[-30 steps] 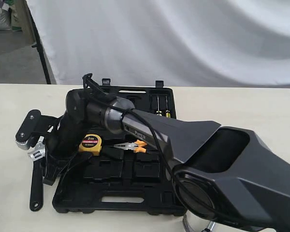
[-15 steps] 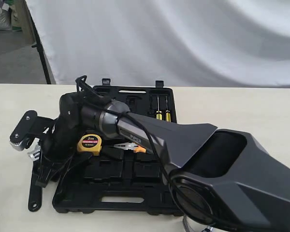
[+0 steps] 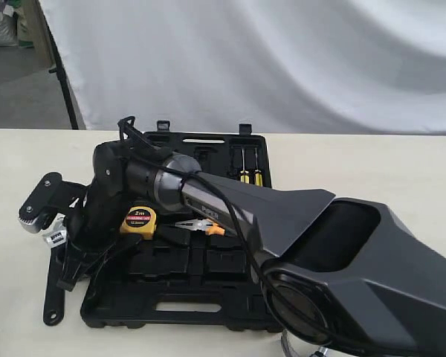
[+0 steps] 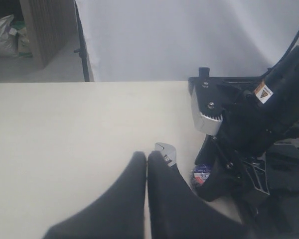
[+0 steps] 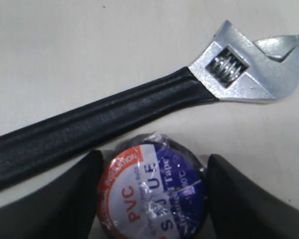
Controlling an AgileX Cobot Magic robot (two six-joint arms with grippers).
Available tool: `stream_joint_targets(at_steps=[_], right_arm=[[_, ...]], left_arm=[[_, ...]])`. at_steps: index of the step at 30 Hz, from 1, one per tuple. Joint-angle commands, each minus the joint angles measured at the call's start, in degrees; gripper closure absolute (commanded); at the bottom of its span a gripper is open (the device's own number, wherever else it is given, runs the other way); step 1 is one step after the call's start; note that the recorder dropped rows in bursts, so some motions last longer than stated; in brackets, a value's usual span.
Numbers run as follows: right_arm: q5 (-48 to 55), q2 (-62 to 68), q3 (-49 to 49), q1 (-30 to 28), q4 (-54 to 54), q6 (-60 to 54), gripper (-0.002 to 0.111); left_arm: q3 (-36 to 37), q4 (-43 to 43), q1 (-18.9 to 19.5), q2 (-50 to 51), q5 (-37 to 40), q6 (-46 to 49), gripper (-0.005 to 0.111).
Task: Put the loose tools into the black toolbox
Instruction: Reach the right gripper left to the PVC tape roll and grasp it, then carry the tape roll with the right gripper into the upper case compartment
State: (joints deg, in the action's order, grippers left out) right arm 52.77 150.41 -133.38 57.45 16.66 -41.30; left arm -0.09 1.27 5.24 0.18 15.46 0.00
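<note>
Left of toolbox (image 3: 201,305), on table (image 3: 372,163), tape roll (image 5: 152,199) lies just beside wrench (image 5: 114,119). Right gripper (image 5: 154,164) has shifted over roll in the last second; fingers now apart, straddling it, clamped. Lift likely next; roll and wrench not yet boxed. Left gripper (image 4: 146,159) pressed together, holding nothing.

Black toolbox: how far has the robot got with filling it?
Done: no loose tool is visibly inside yet; the black toolbox shows a tape measure, pliers and screwdrivers. In hand: the right gripper brackets the tape roll on the table and grips it. Remaining: the wrench lies beside it on the table.
</note>
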Motion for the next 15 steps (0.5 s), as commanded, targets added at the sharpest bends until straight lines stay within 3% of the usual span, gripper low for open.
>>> stream_joint_targets(at_steps=[1, 3, 12, 15], right_arm=[[0.8, -0.1, -0.4, -0.2, -0.5, 0.2, 0.1], [0.5, -0.1, -0.4, 0.0, -0.3, 0.2, 0.108], [1.6, -2.8, -5.8, -0.1, 3.1, 0.5, 0.109], [2.6, -5.2, -8.0, -0.7, 3.1, 5.9, 0.109]], left_arm=[[0.1, 0.5, -0.5, -0.2, 0.0, 0.0, 0.106], [0.1, 0.5, -0.5, -0.2, 0.0, 0.0, 0.106], [0.1, 0.5, -0.5, -0.2, 0.0, 0.0, 0.106], [0.1, 0.5, -0.5, -0.2, 0.0, 0.0, 0.106]])
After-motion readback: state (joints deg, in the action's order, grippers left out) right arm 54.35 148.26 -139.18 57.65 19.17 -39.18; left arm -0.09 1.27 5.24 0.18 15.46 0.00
